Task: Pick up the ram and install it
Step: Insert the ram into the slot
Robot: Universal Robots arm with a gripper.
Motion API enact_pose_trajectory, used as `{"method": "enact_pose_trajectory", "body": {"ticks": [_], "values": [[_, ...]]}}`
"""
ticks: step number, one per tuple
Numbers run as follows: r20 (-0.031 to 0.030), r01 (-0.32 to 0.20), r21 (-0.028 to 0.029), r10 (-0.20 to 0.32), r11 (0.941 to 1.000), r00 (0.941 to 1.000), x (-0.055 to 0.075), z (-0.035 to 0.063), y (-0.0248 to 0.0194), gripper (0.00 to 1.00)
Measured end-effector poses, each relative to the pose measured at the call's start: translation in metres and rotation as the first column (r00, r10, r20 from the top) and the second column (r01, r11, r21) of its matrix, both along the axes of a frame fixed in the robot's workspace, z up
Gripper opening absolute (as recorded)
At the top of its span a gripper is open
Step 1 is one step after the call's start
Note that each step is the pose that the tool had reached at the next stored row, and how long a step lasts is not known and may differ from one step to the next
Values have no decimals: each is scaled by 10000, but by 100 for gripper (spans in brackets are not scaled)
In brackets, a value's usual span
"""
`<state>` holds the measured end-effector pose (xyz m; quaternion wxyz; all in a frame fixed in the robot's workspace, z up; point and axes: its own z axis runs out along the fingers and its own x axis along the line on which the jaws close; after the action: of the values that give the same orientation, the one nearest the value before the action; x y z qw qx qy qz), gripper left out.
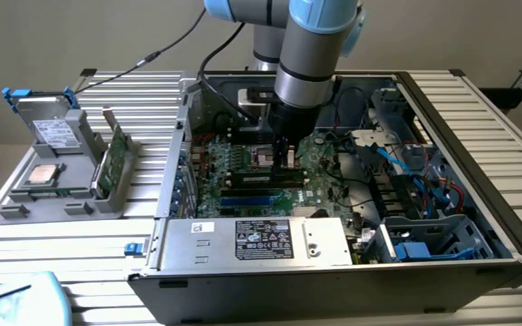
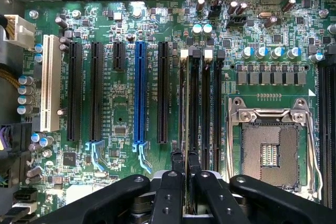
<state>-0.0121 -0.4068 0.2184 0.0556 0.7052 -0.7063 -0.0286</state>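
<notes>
The tool, fingers drawn narrow, pinches the ram edge-on. The stick stands in line with the memory slot furthest from the empty processor socket. In the exterior view the tool is down inside the computer case, at 3 o'clock from the grey parts holder. The step in hand looks like seating, which calls for a square, straight press. I cannot tell whether the stick has latched.

Open computer case, interior parts.
The empty processor socket lay just beside the tool; the blue slot stood near its other side, the white slot farther off, the power supply apart.
</notes>
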Motion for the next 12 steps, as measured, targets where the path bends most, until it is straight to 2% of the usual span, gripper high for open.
{"method": "enact_pose_trajectory", "body": {"ticks": [12], "values": [[-37,-6,-2,6,10000,10000,0,0,9,14]]}}
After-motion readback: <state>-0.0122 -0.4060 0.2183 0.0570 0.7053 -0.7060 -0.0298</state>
